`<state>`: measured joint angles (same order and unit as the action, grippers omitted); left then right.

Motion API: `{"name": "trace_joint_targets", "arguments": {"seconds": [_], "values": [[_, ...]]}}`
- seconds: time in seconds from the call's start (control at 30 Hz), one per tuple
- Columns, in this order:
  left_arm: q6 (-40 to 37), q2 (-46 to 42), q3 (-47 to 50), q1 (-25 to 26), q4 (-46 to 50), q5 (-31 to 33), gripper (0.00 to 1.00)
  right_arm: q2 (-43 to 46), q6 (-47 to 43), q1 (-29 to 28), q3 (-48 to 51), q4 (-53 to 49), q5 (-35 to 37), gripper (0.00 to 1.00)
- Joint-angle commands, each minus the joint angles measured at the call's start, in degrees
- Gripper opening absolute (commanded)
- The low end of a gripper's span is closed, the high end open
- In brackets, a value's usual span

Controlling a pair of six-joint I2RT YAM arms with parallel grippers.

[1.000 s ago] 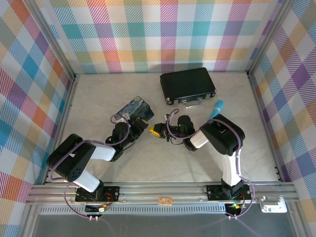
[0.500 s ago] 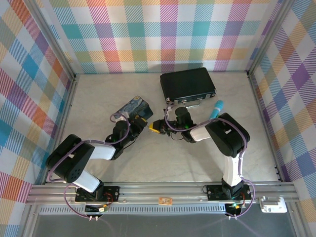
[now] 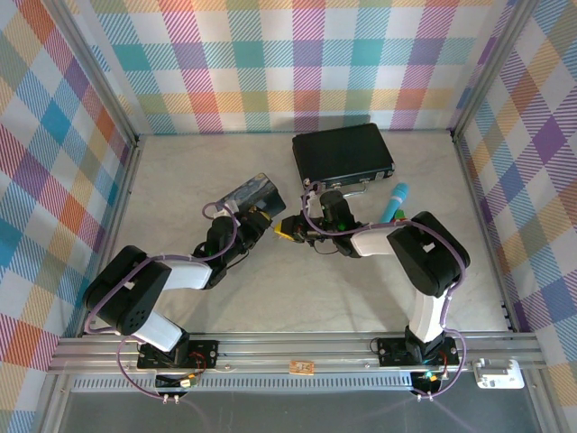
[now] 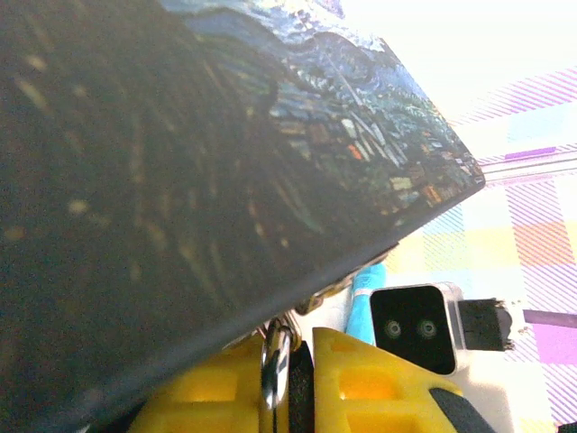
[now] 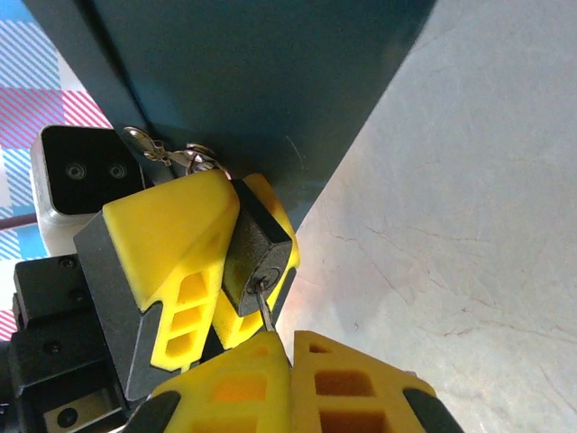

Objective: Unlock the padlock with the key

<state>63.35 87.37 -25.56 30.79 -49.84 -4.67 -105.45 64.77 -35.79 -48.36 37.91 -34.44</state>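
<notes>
In the right wrist view the padlock [image 5: 260, 254], a small dark block with its keyhole facing me, sits pinched between the left gripper's yellow fingers [image 5: 171, 244]. The thin key [image 5: 267, 311] runs from my right gripper [image 5: 290, 347], shut on it, with its tip in the keyhole. The left wrist view shows the padlock's shiny shackle [image 4: 275, 365] in the left gripper [image 4: 297, 361], hooked to the latch of the blue painted tin [image 4: 180, 180]. From above, the left gripper [image 3: 261, 220] and right gripper [image 3: 288, 233] meet tip to tip at the table's middle.
The blue tin [image 3: 254, 191] stands tilted just behind the left gripper. A black briefcase [image 3: 343, 153] lies at the back, close to the right arm's wrist. A teal-capped marker [image 3: 397, 196] rests to its right. Checked walls enclose the marble table [image 3: 297, 289].
Both grippers have shifted toward the back of the table, staying tip to tip. The tin was already tilted and has only shifted slightly. The right wrist has swung closer to the briefcase.
</notes>
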Motion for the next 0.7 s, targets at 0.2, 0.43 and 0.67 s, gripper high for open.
{"name": "trace_joint_targets", "arguments": {"seconds": [0.2, 0.43, 0.67], "values": [[-4.71, -1.85, -2.28, 4.46, -6.23, -15.61, 0.00, -3.96, 19.83, 1.32, 1.86, 18.27, -0.84, 0.00], [-5.24, -1.72, -2.58, 4.46, -5.70, -16.95, 0.00, -8.97, 22.68, 1.86, 2.10, 26.09, -1.67, 0.00], [-2.38, -0.86, -2.50, 4.49, -6.60, -15.92, 0.00, -9.77, 17.31, 1.86, 2.67, 28.87, 0.90, 0.00]]}}
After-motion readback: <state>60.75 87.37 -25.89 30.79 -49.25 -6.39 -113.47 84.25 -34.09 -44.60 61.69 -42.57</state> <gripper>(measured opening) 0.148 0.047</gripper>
